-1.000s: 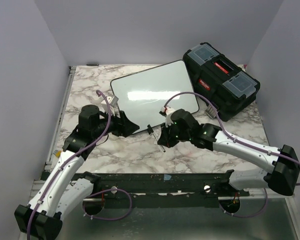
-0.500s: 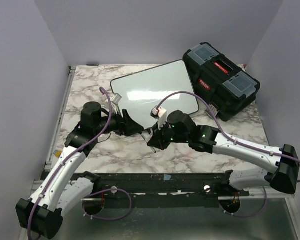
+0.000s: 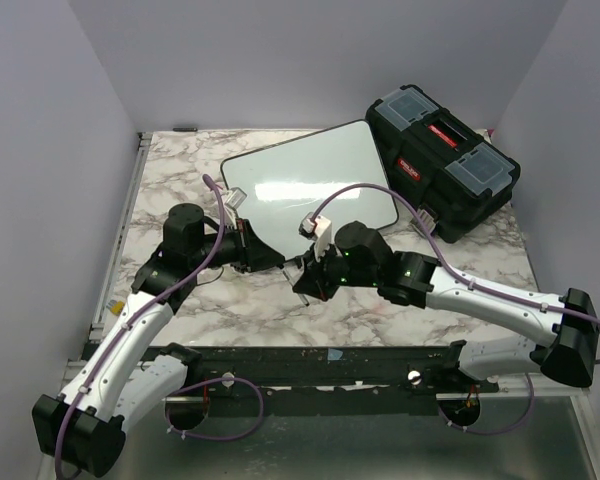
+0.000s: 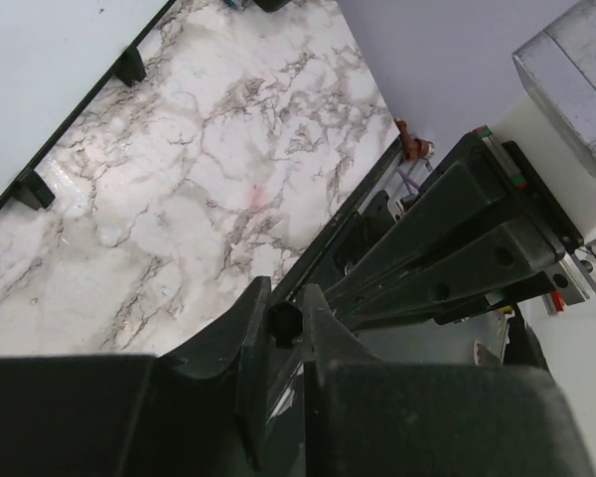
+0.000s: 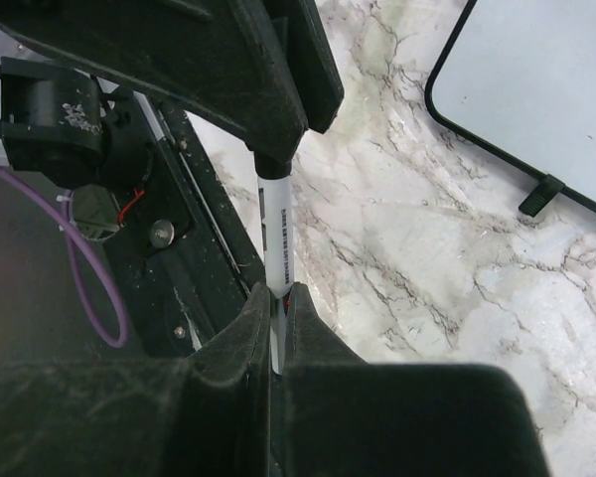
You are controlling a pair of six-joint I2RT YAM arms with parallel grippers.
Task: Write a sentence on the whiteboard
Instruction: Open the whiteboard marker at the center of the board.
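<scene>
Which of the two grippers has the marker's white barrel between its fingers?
The right gripper: the marker's white barrel sits between its fingers. The left gripper pinches only its black end.

The whiteboard [image 3: 310, 180] at upper centre is glossy white, the tabletop [image 3: 175, 165] smooth and marble-patterned, the toolbox [image 3: 443, 165] at upper right matt black plastic.
</scene>
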